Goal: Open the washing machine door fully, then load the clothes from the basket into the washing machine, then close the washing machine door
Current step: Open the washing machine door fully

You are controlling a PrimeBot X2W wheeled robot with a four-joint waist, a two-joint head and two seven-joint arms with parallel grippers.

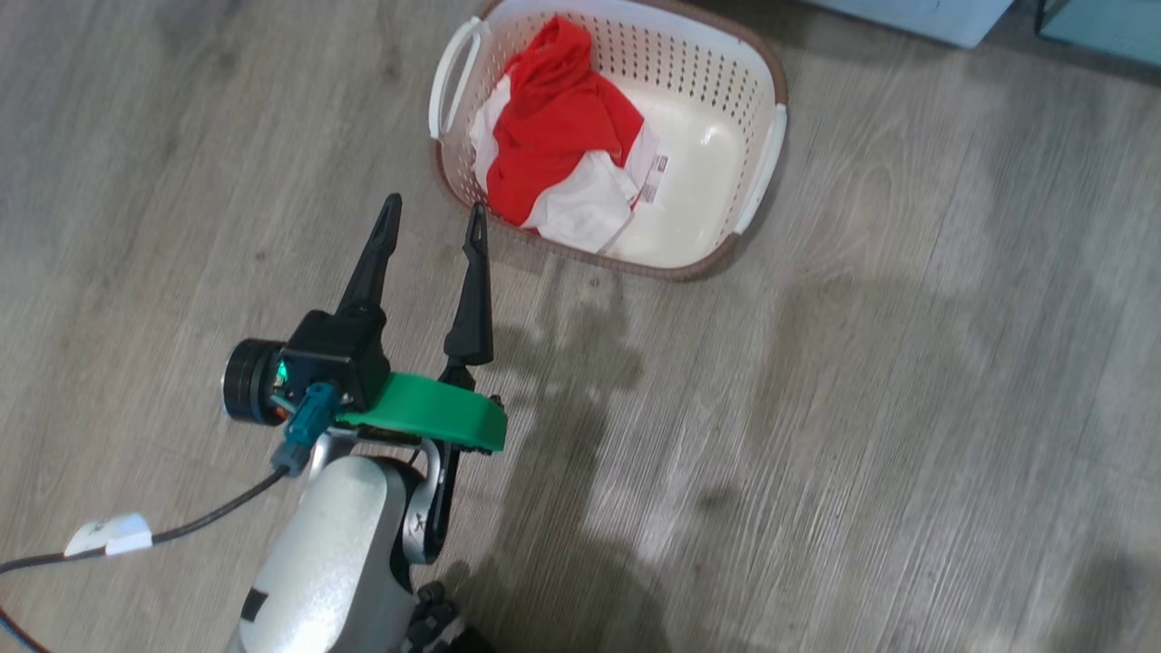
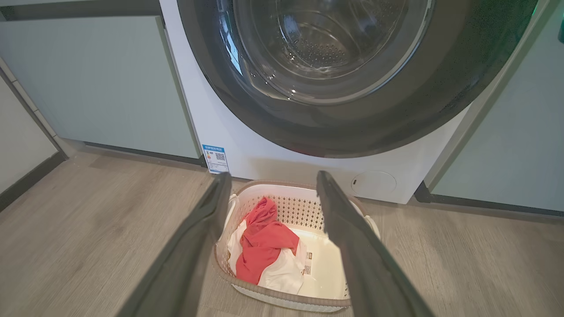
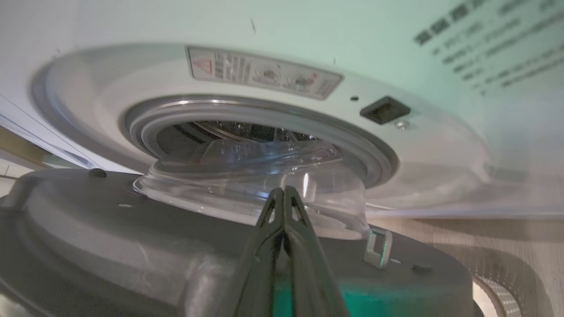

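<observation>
The cream basket (image 1: 760,172) stands on the wood floor with the red and white clothes (image 1: 553,122) heaped in its left half. My left gripper (image 1: 434,210) hovers open and empty just short of the basket's near-left rim. In the left wrist view the left gripper (image 2: 273,176) frames the basket (image 2: 282,300) and clothes (image 2: 264,242), below the washing machine (image 2: 246,145) and its black-rimmed door (image 2: 352,132). My right gripper (image 3: 284,190) is shut and empty over the door's grey inner face (image 3: 110,229), tips towards the glass bowl (image 3: 246,176). The door stands ajar from the drum opening (image 3: 264,110).
Pale teal cabinets (image 2: 110,88) flank the machine on both sides. A blue-and-white label (image 2: 215,158) and a small round hatch (image 2: 373,182) sit low on its front. The door's latch hook (image 3: 378,248) sticks up near my right fingers. Open floor (image 1: 862,408) lies right of the left arm.
</observation>
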